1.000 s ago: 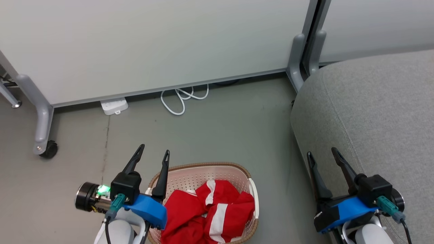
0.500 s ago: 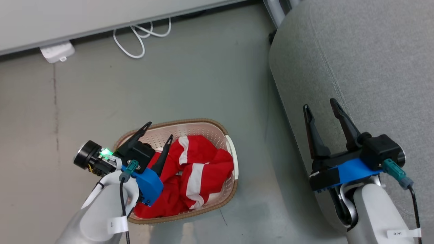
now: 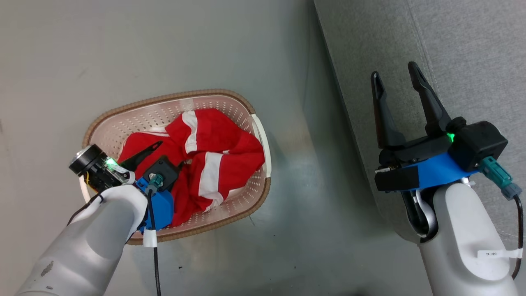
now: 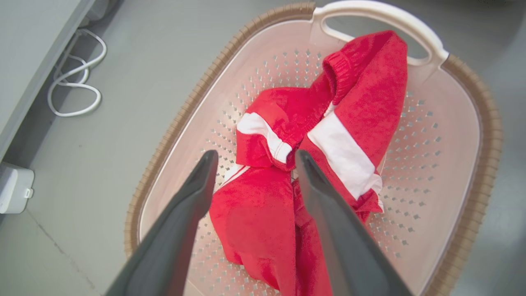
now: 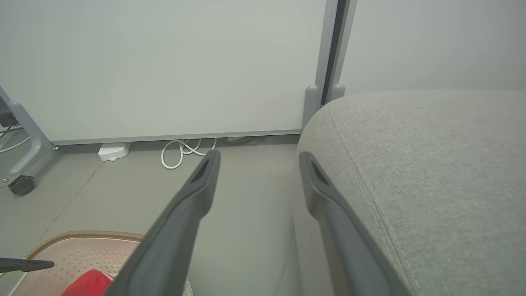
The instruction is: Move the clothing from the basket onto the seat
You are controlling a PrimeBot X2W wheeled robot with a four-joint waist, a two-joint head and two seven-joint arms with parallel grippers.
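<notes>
The oval cream basket (image 3: 172, 95) with its brown rim stands on the floor, left of centre in the head view. Inside it, the clothing (image 3: 213, 144) lies crumpled, red with white stripes. My left gripper (image 3: 169, 154) points down into the basket, open, its fingers still well above the clothing, as the left wrist view shows (image 4: 255, 155). The grey seat (image 3: 452, 41) takes up the right side. My right gripper (image 3: 393, 70) is open and empty over the seat's left edge (image 5: 411, 164).
A white cable coil (image 4: 74, 82) and a white power strip (image 4: 14, 189) lie on the floor by a pale panel wall (image 5: 164, 61). A grey leg on a castor (image 5: 22, 185) stands at the left. Bare grey floor (image 3: 296, 205) separates basket and seat.
The head camera has tilted down, shifting the whole picture. My left gripper has dropped towards the basket, still above the clothing. The right gripper stays open by the seat.
</notes>
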